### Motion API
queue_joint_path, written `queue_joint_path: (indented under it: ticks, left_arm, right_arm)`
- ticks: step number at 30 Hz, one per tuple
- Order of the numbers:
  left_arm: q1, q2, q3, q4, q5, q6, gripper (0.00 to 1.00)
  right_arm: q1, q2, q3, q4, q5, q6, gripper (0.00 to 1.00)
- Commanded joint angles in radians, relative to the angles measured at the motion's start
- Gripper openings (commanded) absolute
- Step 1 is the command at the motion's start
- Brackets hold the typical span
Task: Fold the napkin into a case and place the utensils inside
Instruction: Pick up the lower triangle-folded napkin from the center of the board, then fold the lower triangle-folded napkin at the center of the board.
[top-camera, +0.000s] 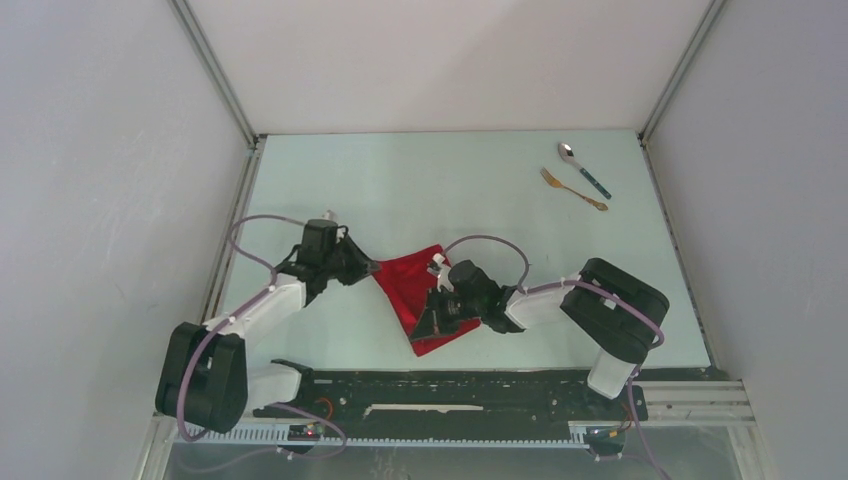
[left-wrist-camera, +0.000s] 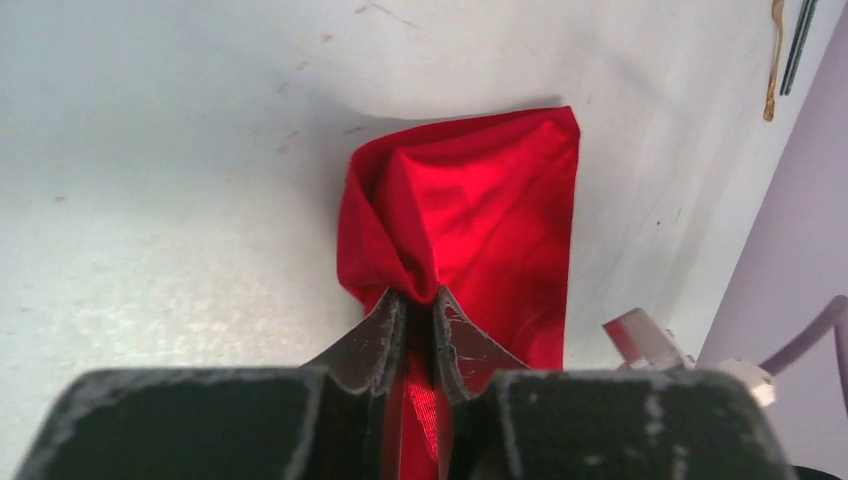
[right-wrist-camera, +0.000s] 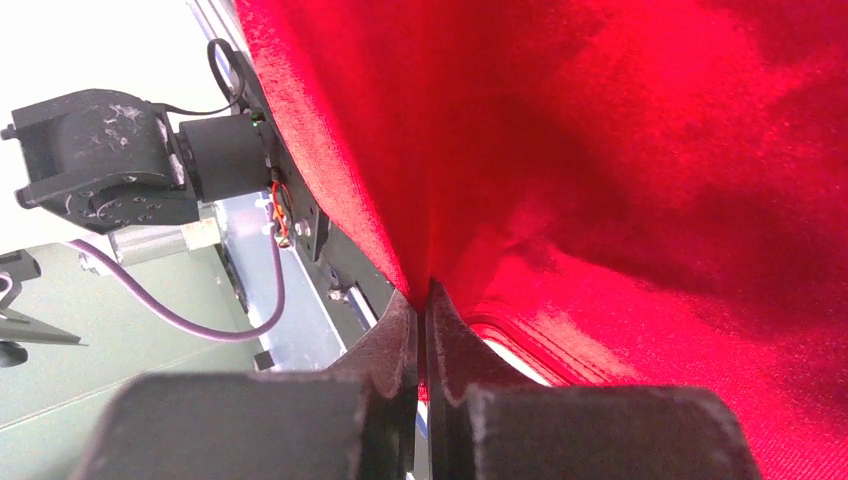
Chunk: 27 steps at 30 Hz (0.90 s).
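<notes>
- The fold was the step in hand: a red napkin lay bunched near the front middle of the pale surface, between my two arms, and was not yet a narrow case.
- My left end effector was pinching the napkin's far-left corner, with its fingers almost together and cloth puckered between them.
- My right end effector was pressed together on another edge of the same cloth, on the side opposite my left.
- The spoon and the fork lay side by side at the far right of the surface, well apart from the napkin and untouched.
- As I judged it, the next move called for both grips to carry the held edges across together and lay them flat, so that the layers lined up. A slack or uneven pull would probably have left a wrinkled, skewed fold.
- Only the overhead view showed the whole layout: both arms, the napkin's rough wedge shape and both utensils.
- Only the left wrist view showed the pucker at my fingers and the folded panel stretching away from them.
- The right wrist view was almost filled with red cloth, so the napkin's outline was lost there. It alone showed the cloth draped close over that grip, with a black arm joint to one side.
</notes>
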Motion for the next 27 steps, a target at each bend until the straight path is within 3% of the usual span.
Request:
queue_joint_path:
  ticks: [1, 5, 13, 24, 27]
  left_arm:
    - [-0.067, 0.036, 0.108, -0.049, -0.115, 0.02, 0.13]
    - [-0.116, 0.112, 0.177, -0.072, -0.135, 0.007, 0.07]
    - [-0.217, 0.307, 0.321, -0.088, -0.16, -0.015, 0.05]
    - [-0.241, 0.462, 0.428, -0.083, -0.169, -0.023, 0.04]
    - [-0.24, 0.485, 0.446, -0.083, -0.174, -0.021, 0.04]
  right_arm:
    - [-0.015, -0.017, -0.046, 0.067, -0.031, 0.021, 0.0]
    - [-0.041, -0.004, -0.096, 0.12, -0.052, 0.037, 0.0]
    - [-0.07, -0.001, -0.129, 0.121, -0.064, 0.024, 0.0]
    - [-0.122, -0.008, -0.132, 0.057, -0.078, -0.02, 0.0]
    - [-0.131, -0.013, -0.132, 0.038, -0.079, -0.031, 0.06]
